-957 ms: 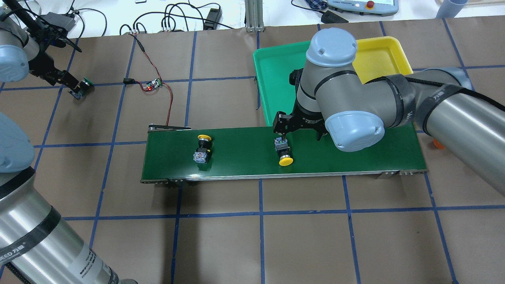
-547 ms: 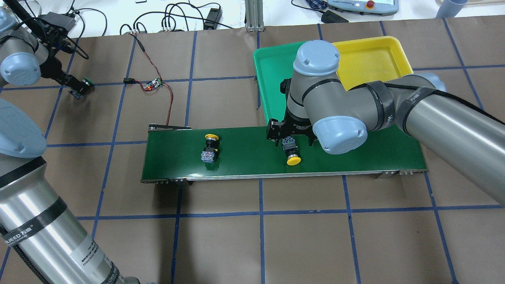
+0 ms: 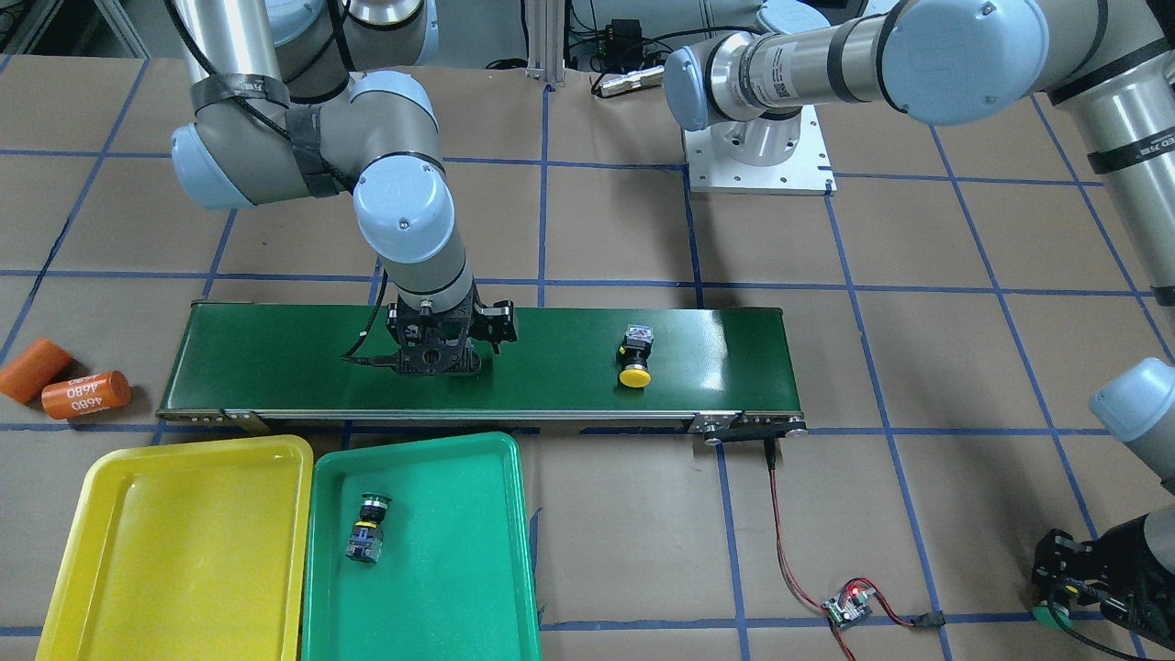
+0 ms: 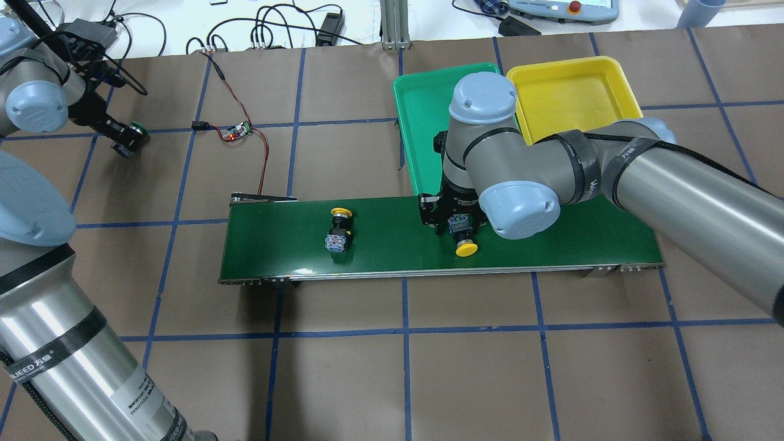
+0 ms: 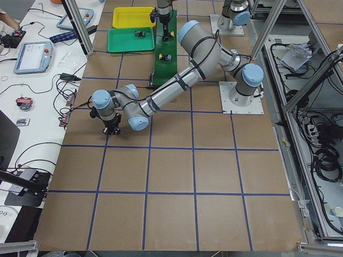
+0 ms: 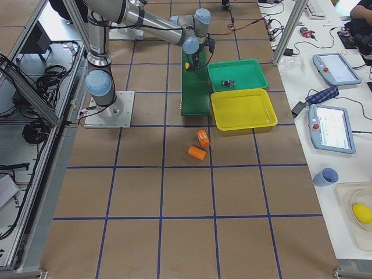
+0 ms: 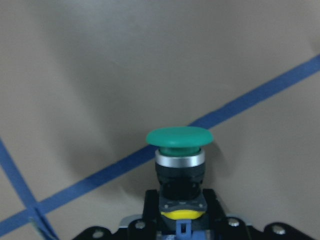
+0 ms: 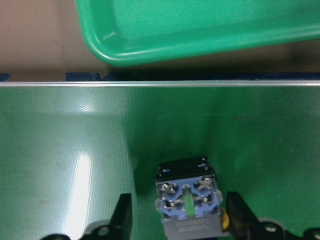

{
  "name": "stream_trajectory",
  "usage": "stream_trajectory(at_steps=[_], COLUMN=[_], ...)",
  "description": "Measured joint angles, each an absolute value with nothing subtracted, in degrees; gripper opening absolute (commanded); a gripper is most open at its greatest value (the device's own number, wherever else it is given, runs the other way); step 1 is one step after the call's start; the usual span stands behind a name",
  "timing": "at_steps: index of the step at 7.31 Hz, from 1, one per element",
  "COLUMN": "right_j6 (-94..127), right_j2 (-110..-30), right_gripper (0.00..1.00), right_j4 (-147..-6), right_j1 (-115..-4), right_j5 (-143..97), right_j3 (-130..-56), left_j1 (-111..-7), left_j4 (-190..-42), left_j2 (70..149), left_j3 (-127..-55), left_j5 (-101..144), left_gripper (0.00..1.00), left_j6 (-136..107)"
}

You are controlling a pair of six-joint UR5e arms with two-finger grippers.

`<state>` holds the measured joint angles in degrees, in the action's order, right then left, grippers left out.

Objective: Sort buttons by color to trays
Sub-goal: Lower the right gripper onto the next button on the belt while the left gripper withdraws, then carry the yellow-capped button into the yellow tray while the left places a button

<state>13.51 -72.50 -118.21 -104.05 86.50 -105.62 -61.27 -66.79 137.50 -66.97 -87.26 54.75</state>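
Note:
On the dark-green conveyor belt [image 4: 392,245], my right gripper [image 4: 458,224] stands open over a yellow button [image 4: 465,247] that lies on its side. In the right wrist view its fingers [image 8: 123,216] flank the button's grey body [image 8: 187,200] with a gap on each side. A second yellow button [image 4: 339,233] lies further left on the belt. At the table's far left, my left gripper [image 4: 120,136] is shut on a green button [image 7: 180,137], low over the brown table. Another green button [image 3: 367,528] lies in the green tray [image 3: 441,569]. The yellow tray [image 3: 184,551] holds nothing.
Two orange cylinders [image 3: 87,393] lie off the belt's end beside the yellow tray. A small circuit board [image 4: 237,131] with red and black wires runs to the belt's left end. Cables and teach pendants line the far edge.
Both yellow buttons have drifted right along the belt. My right gripper has come down over the right-hand one, its fingers now astride the body. The left gripper has come down and closed.

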Motion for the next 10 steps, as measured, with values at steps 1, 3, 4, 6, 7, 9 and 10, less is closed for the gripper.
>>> stream_trajectory(at_steps=[1, 3, 4, 6, 7, 9, 10], right_j6=[13.51, 13.31, 12.85, 6.41, 1.01, -10.70, -15.68], right_j2=[-72.63, -73.48, -73.94, -74.03, -73.86, -72.39, -70.38], right_gripper=[0.00, 0.00, 0.00, 0.00, 0.00, 0.00, 0.00], right_j4=[-118.21, -118.21, -118.20, -118.21, -118.46, -121.72, -124.63], right_j1=[-103.79, -102.79, -101.68, -96.16, -92.31, -85.11, -82.03], right_j5=[86.62, 88.49, 90.24, 92.76, 92.97, 92.99, 92.94], right_j3=[-105.52, -104.26, -102.90, -99.64, -98.79, -98.31, -98.29], left_j1=[-61.61, -65.97, -68.93, -74.68, -78.47, -83.79, -84.72], left_j4=[-70.85, -74.96, -75.39, -75.51, -75.29, -74.29, -73.43], left_j2=[134.40, 125.17, 120.16, 111.26, 107.98, 103.59, 101.81], left_j3=[-69.20, -78.53, -84.32, -94.36, -97.84, -103.00, -106.03], left_j5=[-87.00, -87.17, -87.16, -86.85, -86.85, -86.83, -86.76], left_gripper=[0.00, 0.00, 0.00, 0.00, 0.00, 0.00, 0.00], left_j6=[51.28, 39.64, 33.43, 18.94, 11.09, 1.69, -0.46])
